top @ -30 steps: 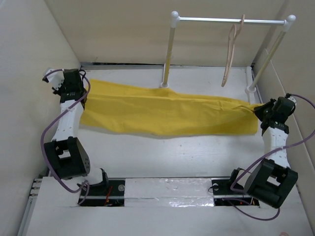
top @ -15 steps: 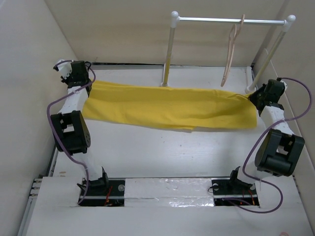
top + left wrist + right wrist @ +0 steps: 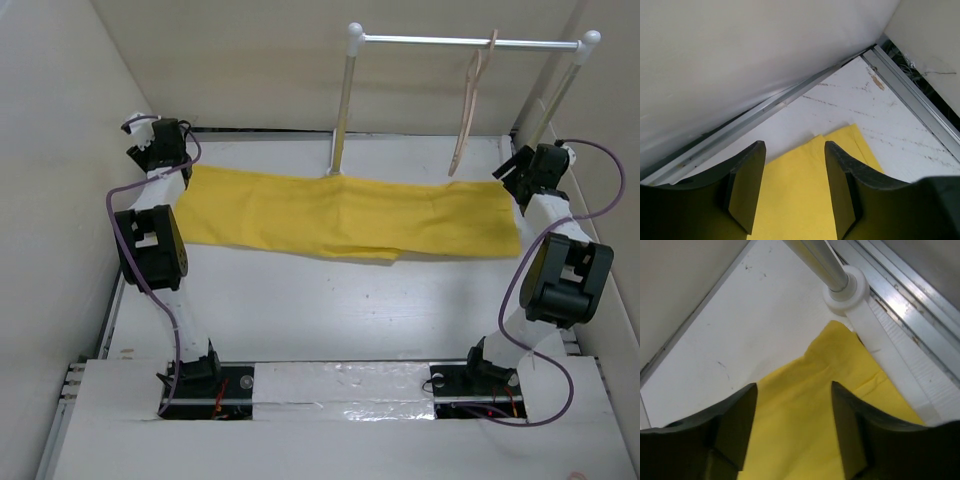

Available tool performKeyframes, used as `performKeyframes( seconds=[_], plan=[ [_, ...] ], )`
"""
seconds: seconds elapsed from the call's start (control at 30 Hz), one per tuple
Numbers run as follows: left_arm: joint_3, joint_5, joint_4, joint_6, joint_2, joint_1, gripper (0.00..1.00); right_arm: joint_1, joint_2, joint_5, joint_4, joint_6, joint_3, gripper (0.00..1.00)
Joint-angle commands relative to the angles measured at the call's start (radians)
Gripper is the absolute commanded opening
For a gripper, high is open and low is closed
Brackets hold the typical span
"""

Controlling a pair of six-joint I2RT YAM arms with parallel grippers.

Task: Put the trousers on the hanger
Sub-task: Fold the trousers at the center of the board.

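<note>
The yellow trousers (image 3: 345, 215) lie flat and stretched across the back of the table, folded lengthwise. My left gripper (image 3: 172, 165) stands open over their left end, whose corner (image 3: 840, 145) shows between the spread fingers. My right gripper (image 3: 515, 178) stands open over their right end (image 3: 805, 405), the cloth lying loose under the gap. The pale wooden hanger (image 3: 470, 105) hangs by its hook from the white rail (image 3: 470, 42), above the trousers' right half.
The rail's two posts stand on the table, one behind the trousers' middle (image 3: 338, 120), one at the right end (image 3: 840, 282). Beige walls close in on the left, back and right. A metal track (image 3: 910, 80) runs along the table's edges.
Both arms carried the trousers toward the back wall and laid them flat. Both grippers, shut on the cloth ends before, have opened and let go.
</note>
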State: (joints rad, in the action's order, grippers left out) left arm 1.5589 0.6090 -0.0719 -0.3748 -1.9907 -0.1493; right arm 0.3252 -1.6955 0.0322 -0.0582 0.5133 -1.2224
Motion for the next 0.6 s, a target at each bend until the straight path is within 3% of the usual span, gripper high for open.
performKeyframes(
  seconds=[0.0,0.1,0.27,0.33,0.37,0.4,0.43,0.47,0.57],
  plan=[
    [-0.023,-0.025,-0.085,-0.001,0.064,-0.007,0.50,-0.002,0.048,-0.024,0.104,-0.004,-0.010,0.76],
    [-0.060,-0.041,-0.057,-0.025,0.104,-0.007,0.51,-0.002,0.111,-0.113,0.139,0.007,0.053,0.80],
    [-0.187,-0.112,-0.014,-0.113,0.203,-0.007,0.51,-0.031,0.339,-0.153,0.245,0.037,0.314,0.79],
    [-0.259,-0.129,0.024,-0.147,0.236,-0.007,0.51,-0.051,0.413,-0.140,0.261,0.034,0.401,0.70],
    [-0.284,-0.149,0.033,-0.166,0.268,-0.007,0.51,-0.051,0.481,-0.143,0.285,0.033,0.496,0.37],
    [-0.327,-0.155,0.065,-0.182,0.285,-0.007,0.51,-0.051,0.515,-0.144,0.291,0.033,0.541,0.19],
    [-0.347,-0.161,0.070,-0.194,0.303,-0.007,0.51,-0.051,0.548,-0.144,0.294,0.031,0.585,0.08],
    [-0.368,-0.169,0.095,-0.206,0.343,-0.007,0.51,-0.051,0.580,-0.141,0.296,0.021,0.627,0.00],
    [-0.460,-0.216,0.116,-0.216,0.427,-0.007,0.57,-0.051,0.721,-0.158,0.299,0.002,0.780,0.01]
  ],
)
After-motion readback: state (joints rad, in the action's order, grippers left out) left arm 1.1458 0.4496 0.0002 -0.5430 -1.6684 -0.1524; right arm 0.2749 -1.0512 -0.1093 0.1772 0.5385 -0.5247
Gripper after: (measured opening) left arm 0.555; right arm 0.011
